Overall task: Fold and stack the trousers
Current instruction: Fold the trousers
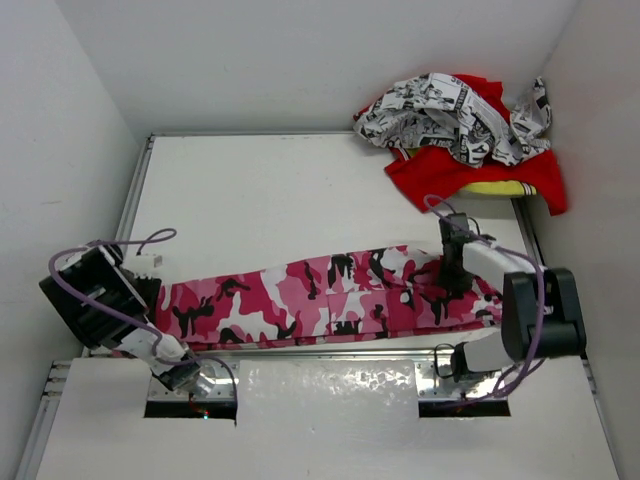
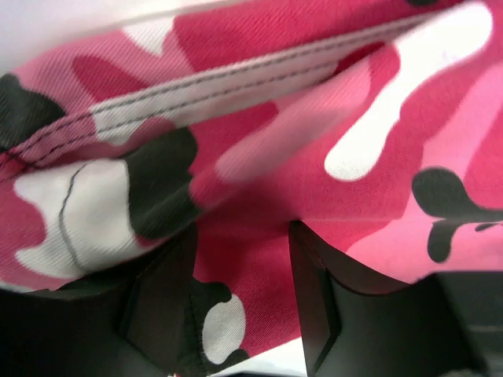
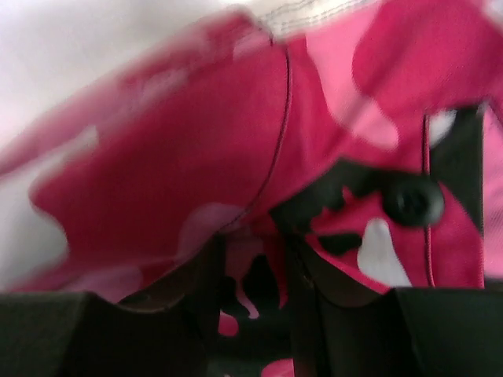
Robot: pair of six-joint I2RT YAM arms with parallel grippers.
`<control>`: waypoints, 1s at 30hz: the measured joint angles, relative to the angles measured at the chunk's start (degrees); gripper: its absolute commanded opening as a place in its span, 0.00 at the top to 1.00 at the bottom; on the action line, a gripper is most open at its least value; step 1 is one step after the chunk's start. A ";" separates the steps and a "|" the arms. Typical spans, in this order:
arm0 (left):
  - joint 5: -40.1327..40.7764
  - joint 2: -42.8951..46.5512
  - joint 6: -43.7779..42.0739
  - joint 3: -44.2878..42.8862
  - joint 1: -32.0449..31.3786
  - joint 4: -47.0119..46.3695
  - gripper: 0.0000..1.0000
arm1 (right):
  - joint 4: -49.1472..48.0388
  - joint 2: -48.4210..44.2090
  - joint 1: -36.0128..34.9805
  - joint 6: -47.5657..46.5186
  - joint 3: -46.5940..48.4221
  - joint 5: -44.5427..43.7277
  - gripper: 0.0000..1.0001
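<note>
Lifting now risks shedding a cloth layer: the trousers lie stretched along the near edge of the table, the left gripper and right gripper straddle them part-spread, and whether either truly pinches cannot be told.

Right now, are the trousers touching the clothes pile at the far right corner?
No, the trousers lie stretched along the near edge, bare table between them and the pile.

A white table sits boxed in by plain white walls on the left, far and right. A white panel with two cut-outs spans the near edge. Lighting is even.
</note>
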State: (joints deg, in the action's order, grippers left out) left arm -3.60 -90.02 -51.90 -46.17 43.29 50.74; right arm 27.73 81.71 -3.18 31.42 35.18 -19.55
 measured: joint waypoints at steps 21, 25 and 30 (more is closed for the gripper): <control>-9.75 -11.04 16.68 -26.60 -9.55 -10.25 0.31 | -3.26 13.29 8.31 -2.75 24.44 5.09 0.42; -11.10 -7.89 18.86 -26.80 -2.14 -6.16 0.31 | -3.74 2.23 11.87 -2.69 18.47 6.19 0.41; -9.94 -7.48 20.59 -22.97 2.91 -5.38 0.27 | -3.32 -0.90 13.16 -2.73 14.38 6.60 0.40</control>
State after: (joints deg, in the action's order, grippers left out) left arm -13.54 -97.49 -31.31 -69.14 46.19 45.36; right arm 24.40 80.82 9.98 28.69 49.56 -12.95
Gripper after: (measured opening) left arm 0.721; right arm 0.592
